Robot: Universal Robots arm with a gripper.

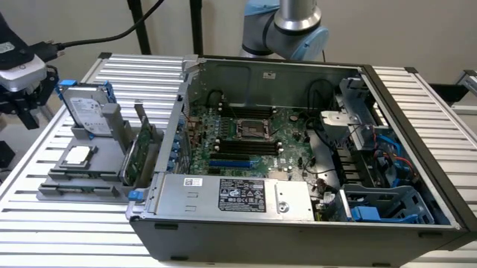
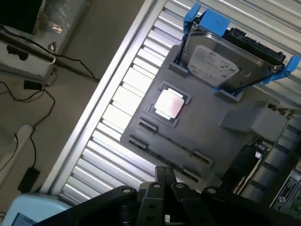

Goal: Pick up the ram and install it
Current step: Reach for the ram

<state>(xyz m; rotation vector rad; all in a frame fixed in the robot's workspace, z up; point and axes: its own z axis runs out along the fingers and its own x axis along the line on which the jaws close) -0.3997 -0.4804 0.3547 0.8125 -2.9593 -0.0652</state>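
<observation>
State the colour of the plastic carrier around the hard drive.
Blue. The carrier around the hard drive shows best in the wrist view.

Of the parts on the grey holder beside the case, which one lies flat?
The square silver processor chip, flat in its recess. The hard drive in blue rails and the green circuit board stand on edge.

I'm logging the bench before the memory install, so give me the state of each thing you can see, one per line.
Computer case, side open, lying flat.
Hard drive, standing upright in the gray holder.
Processor chip, lying flat in its recess.
Expansion card, upright in the holder.
Black memory slots, empty.
Gripper, touching none of the parts.
</observation>
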